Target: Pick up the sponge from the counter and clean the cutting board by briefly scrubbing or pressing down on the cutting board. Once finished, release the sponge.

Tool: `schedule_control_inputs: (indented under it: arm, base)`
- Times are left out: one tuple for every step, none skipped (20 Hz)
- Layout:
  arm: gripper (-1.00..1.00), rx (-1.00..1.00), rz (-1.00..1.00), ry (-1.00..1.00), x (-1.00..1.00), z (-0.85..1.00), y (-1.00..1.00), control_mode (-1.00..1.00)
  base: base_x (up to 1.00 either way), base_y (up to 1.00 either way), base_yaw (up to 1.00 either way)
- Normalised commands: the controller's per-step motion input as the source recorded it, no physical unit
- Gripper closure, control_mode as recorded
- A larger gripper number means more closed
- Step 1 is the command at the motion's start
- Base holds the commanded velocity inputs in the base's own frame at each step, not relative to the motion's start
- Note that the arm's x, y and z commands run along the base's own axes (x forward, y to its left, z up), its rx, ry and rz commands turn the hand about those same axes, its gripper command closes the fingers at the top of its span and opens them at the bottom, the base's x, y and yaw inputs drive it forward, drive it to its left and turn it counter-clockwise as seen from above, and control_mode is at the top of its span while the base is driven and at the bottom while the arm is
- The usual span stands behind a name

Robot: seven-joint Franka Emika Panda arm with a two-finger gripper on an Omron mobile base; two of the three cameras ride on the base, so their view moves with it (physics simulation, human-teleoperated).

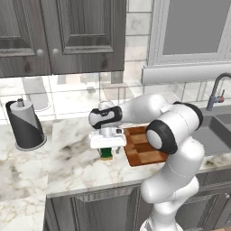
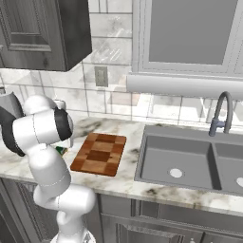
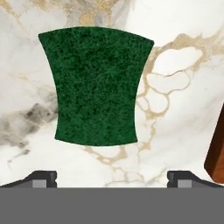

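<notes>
A small sponge (image 3: 96, 85), dark green scrub side up, lies flat on the white marble worktop (image 1: 67, 167) just beside the left edge of the wooden cutting board (image 1: 144, 149), nearer the front edge; the gripper (image 3: 112, 178) hangs directly above it, fingers spread wide and holding nothing; the sponge looks light, soft and squashy, best pinched across its two long sides
</notes>
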Motion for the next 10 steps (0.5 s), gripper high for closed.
schedule_control_inputs:
  arm:
    - [-1.0,-0.05,-0.05,0.0,0.0,-0.06,0.02,-1.0]
    - [-1.0,-0.03,-0.05,0.0,0.0,-0.06,0.0,-1.0]
    - [-1.0,-0.02,-0.05,0.0,0.01,-0.08,0.0,-1.0]
    - [-1.0,-0.02,-0.05,0.0,0.02,-0.06,0.0,-1.0]
    - [-1.0,-0.01,-0.05,0.0,0.03,-0.03,0.0,-1.0]
    - [-1.0,-0.01,-0.05,0.0,0.03,-0.03,0.0,-1.0]
    - [-1.0,0.0,-0.04,0.0,0.03,-0.02,0.0,-1.0]
    - [-1.0,0.0,-0.04,0.0,0.06,-0.01,0.0,-1.0]
    - [-1.0,0.0,-0.03,0.0,0.08,0.0,0.0,-1.0]
    - [-1.0,0.0,-0.03,0.0,0.1,0.0,0.0,-1.0]
  base:
    - [0.0,0.0,0.0]
    - [0.0,0.0,0.0]
    - [0.0,0.0,0.0]
    - [0.0,0.0,0.0]
    - [0.0,0.0,0.0]
    - [0.0,0.0,0.0]
    - [0.0,0.0,0.0]
    - [0.0,0.0,0.0]
    - [0.0,0.0,0.0]
    - [0.0,0.0,0.0]
